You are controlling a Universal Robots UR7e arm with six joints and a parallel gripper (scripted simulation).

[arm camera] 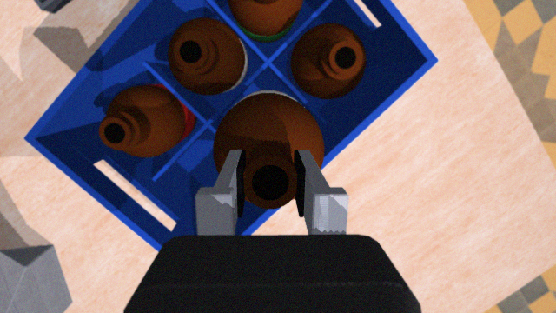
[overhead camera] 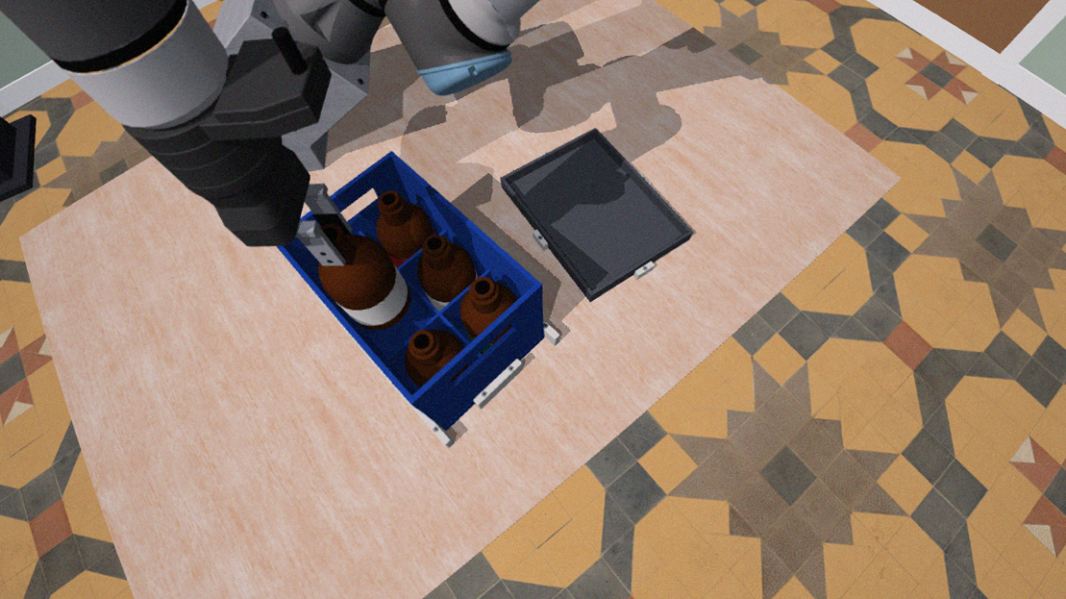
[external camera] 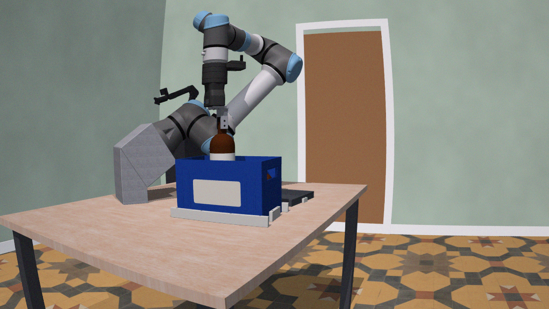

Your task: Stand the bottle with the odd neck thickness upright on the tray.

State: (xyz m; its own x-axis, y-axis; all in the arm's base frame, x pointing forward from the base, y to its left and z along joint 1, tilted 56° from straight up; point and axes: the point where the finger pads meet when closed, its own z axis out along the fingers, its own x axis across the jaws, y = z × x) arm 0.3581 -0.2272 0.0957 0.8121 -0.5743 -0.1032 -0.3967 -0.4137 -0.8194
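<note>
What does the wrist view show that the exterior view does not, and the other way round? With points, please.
Only wrist: the mouths of four bottles, including the held bottle [external camera: 222,143] [arm camera: 269,126], and a red and a green label in the crate [overhead camera: 473,363] [external camera: 218,171] [arm camera: 382,106].

Only exterior: the crate's pale outside panel [external camera: 216,192], the table legs [external camera: 347,246] and the brown door [external camera: 343,107].

Both: the gripper [overhead camera: 330,237] [external camera: 221,122] [arm camera: 269,169] shut on the held bottle's neck, the blue crate, and the tabletop [overhead camera: 232,462] [external camera: 172,246] [arm camera: 413,191].

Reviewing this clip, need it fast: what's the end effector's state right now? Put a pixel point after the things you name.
End effector [overhead camera: 326,234] [external camera: 222,122] [arm camera: 269,169]: closed on the neck of a brown, white-labelled bottle [overhead camera: 357,273] [external camera: 222,145] [arm camera: 261,117], raised partly out of the blue crate [overhead camera: 481,355] [external camera: 253,192] [arm camera: 373,113].
</note>
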